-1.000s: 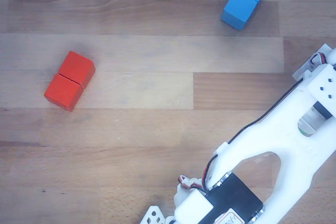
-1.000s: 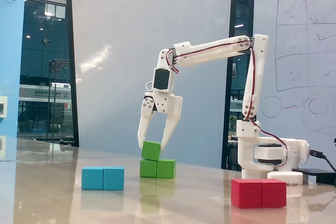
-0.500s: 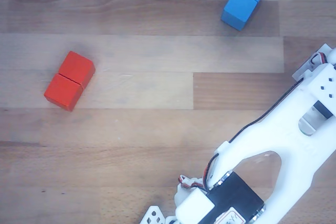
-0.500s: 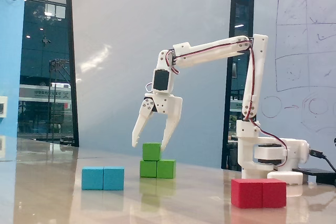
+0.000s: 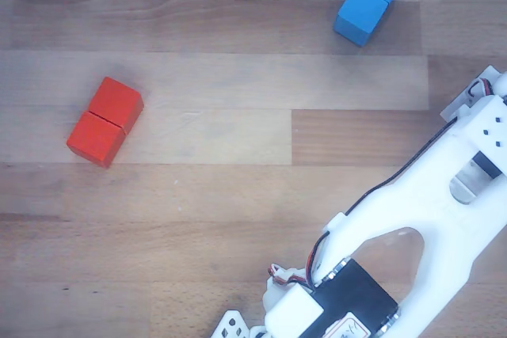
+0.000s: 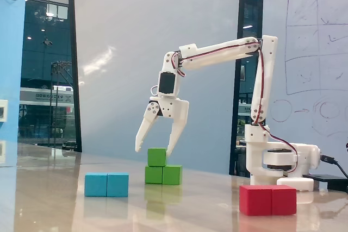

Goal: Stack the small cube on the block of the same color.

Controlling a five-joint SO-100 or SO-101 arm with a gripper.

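In the fixed view, the small cube sits on top of the block of the same color, resting on that block's left half, flush and upright. The gripper hangs right over it, jaws partly open, one white finger down on each side of the cube's top, holding nothing; whether the fingers brush the cube I can't tell. The white arm reaches out from its base on the right. On the wooden desk, a blue block lies to the left of the green stack, nearer the camera, and a red block lies to the right, nearer too. In the other view, looking down, the red block sits at left, the blue block at top right, well apart, and the arm fills the lower right corner. The green pieces don't show here.
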